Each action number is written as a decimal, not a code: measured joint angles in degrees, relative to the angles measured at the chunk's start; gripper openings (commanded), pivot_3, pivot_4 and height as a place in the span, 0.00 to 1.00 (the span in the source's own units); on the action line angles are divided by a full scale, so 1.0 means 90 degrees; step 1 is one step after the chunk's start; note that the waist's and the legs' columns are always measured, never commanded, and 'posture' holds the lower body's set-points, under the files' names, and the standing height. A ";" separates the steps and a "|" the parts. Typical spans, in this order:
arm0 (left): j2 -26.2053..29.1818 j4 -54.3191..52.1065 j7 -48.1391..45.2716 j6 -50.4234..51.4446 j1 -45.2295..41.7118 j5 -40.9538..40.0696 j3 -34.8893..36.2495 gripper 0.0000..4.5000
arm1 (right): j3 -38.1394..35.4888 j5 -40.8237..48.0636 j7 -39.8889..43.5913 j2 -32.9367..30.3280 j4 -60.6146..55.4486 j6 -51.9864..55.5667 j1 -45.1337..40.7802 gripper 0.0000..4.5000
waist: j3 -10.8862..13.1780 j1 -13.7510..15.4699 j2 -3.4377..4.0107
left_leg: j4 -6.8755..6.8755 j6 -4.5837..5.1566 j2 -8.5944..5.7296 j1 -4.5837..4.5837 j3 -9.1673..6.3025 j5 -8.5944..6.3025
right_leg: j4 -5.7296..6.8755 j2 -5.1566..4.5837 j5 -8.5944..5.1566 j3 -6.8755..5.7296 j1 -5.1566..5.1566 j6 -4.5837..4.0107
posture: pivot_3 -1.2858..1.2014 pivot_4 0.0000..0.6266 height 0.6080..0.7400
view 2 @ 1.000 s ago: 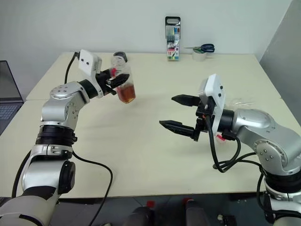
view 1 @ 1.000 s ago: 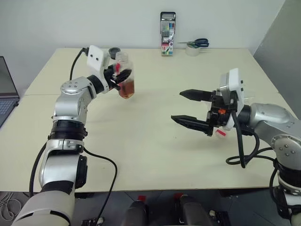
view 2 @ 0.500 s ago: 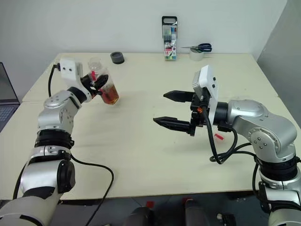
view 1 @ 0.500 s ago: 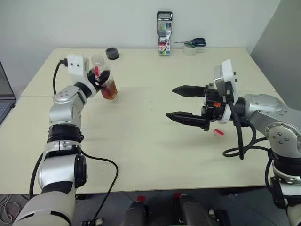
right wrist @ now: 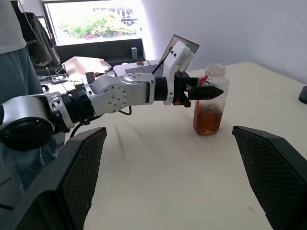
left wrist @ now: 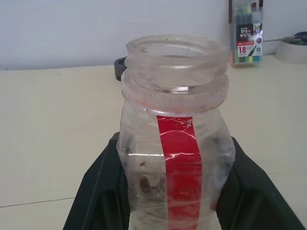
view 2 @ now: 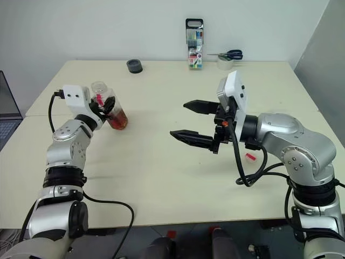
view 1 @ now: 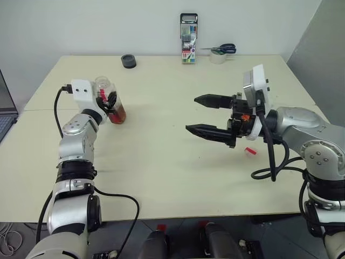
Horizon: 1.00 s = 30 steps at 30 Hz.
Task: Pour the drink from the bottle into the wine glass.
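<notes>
Pale table [view 1: 161, 162] against a white wall [view 1: 108, 27]; bright window [right wrist: 96, 21]; laptop [right wrist: 180, 45] at the table's edge.

You're working in what looks like an office or lab: a plain cream table [view 1: 161, 162] against a bare white wall [view 1: 108, 27], an open grey laptop [view 1: 4, 113] at its side, a marker-pen case [view 1: 188, 39], blue-handled scissors [view 1: 223, 48] on a tape roll [view 1: 218, 57].
</notes>
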 measured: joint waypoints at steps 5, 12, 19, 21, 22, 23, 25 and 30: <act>-0.0230 -0.0855 0.0177 0.0116 0.0558 -0.0048 0.0003 0.40 | -0.0011 -0.0014 -0.0117 0.0016 -0.0075 -0.0033 0.0104 1.00 | 0.0000 0.0001 0.0000 | 0.0000 0.0000 0.0000 0.0000 0.0000 0.0000 | 0.0000 0.0000 0.0000 0.0000 0.0000 0.0000 | 0.52 0.24 1.00; -0.0545 -0.1565 0.0385 0.0268 0.1083 -0.0215 0.0106 0.40 | -0.0011 -0.0019 -0.0162 0.0017 -0.0157 -0.0053 0.0212 1.00 | -0.0001 0.0006 -0.0002 | 0.0000 0.0000 0.0001 0.0001 0.0002 0.0000 | 0.0001 0.0000 0.0000 0.0000 0.0001 0.0000 | 0.52 0.24 1.00; -0.0640 -0.1786 0.0433 0.0443 0.1153 -0.0231 0.0127 0.40 | -0.0010 -0.0135 -0.0165 0.0034 -0.0175 -0.0066 0.0236 1.00 | -0.0002 0.0007 -0.0003 | 0.0000 0.0000 0.0000 0.0001 0.0004 0.0000 | 0.0002 0.0000 0.0000 0.0000 0.0001 0.0000 | 0.52 0.24 1.00; -0.0645 -0.1825 0.0432 0.0503 0.1154 -0.0231 0.0127 0.40 | -0.0010 -0.0140 -0.0164 0.0045 -0.0175 -0.0066 0.0239 1.00 | -0.0002 0.0006 -0.0003 | 0.0000 0.0000 0.0000 0.0002 0.0004 0.0000 | 0.0002 0.0000 0.0000 0.0000 0.0002 0.0000 | 0.52 0.24 1.00; -0.0647 -0.1833 0.0432 0.0518 0.1154 -0.0231 0.0127 0.56 | -0.0010 -0.0142 -0.0165 0.0050 -0.0175 -0.0066 0.0239 1.00 | -0.0002 0.0006 -0.0003 | 0.0000 0.0000 0.0000 0.0002 0.0004 0.0000 | 0.0002 0.0000 0.0000 0.0000 0.0002 0.0000 | 0.52 0.24 1.00; -0.0651 -0.1837 0.0431 0.0520 0.1154 -0.0229 0.0126 0.61 | -0.0010 -0.0143 -0.0165 0.0054 -0.0175 -0.0066 0.0240 1.00 | -0.0002 0.0007 -0.0003 | 0.0000 0.0000 0.0000 0.0002 0.0004 0.0000 | 0.0002 0.0000 0.0000 0.0000 0.0002 0.0000 | 0.52 0.24 1.00; -0.0658 -0.1839 0.0435 0.0521 0.1154 -0.0225 0.0124 0.74 | -0.0009 -0.0144 -0.0170 0.0062 -0.0175 -0.0066 0.0243 1.00 | -0.0002 0.0007 -0.0003 | 0.0000 0.0000 0.0000 0.0003 0.0005 0.0000 | 0.0002 0.0000 0.0000 0.0000 0.0002 0.0000 | 0.52 0.24 1.00; -0.0671 -0.1839 0.0464 0.0547 0.1157 -0.0181 0.0117 0.99 | -0.0005 -0.0146 -0.0208 0.0069 -0.0187 -0.0066 0.0256 1.00 | -0.0002 0.0007 -0.0003 | 0.0000 0.0000 0.0000 0.0003 0.0005 0.0000 | 0.0002 0.0000 0.0000 0.0000 0.0002 0.0000 | 0.52 0.24 1.00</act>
